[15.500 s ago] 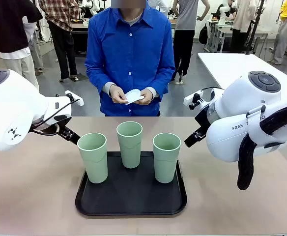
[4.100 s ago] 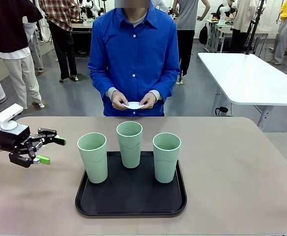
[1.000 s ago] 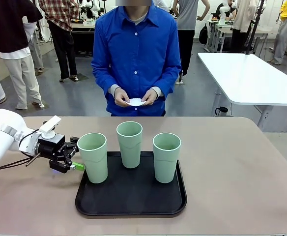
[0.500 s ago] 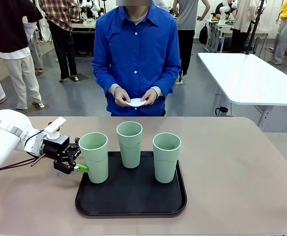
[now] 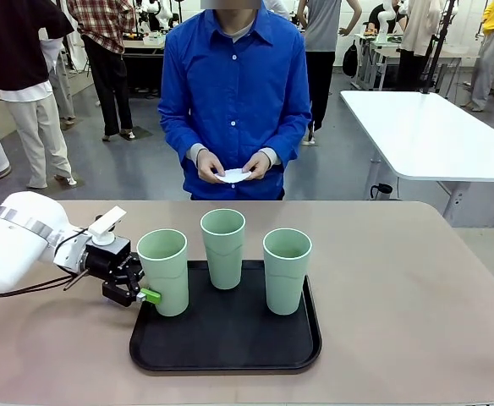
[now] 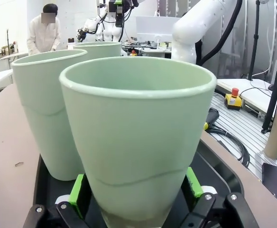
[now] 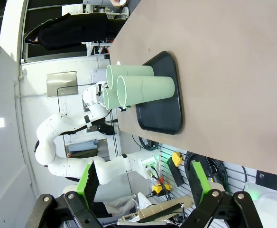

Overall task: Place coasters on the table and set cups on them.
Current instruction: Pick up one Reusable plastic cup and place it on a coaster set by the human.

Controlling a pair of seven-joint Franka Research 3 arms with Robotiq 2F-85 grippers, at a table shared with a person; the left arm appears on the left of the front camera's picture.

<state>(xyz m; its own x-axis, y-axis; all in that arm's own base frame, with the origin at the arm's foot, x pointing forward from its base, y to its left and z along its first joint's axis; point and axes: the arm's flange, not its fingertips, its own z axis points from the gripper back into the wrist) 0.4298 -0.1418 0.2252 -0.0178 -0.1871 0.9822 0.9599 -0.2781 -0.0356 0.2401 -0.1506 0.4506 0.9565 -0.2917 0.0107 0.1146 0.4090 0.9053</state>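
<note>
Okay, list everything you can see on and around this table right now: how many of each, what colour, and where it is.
tall handleless plastic tumblers: three, pale mint green, upright in a row on the tray
rounded rectangular tray: one, black, on the near middle of the beige table
lacy round paper coasters: number unclear, white, held in the person's hands
large smooth table: one, beige-tan, between robot and person
second table: one, white, behind on the right
person's hands: two, together at the waist, beyond the far edge
left gripper: one, black with green pads, jaws open around the base of the leftmost tumbler
right gripper: one, black with green pads, jaws open, off the table
</note>
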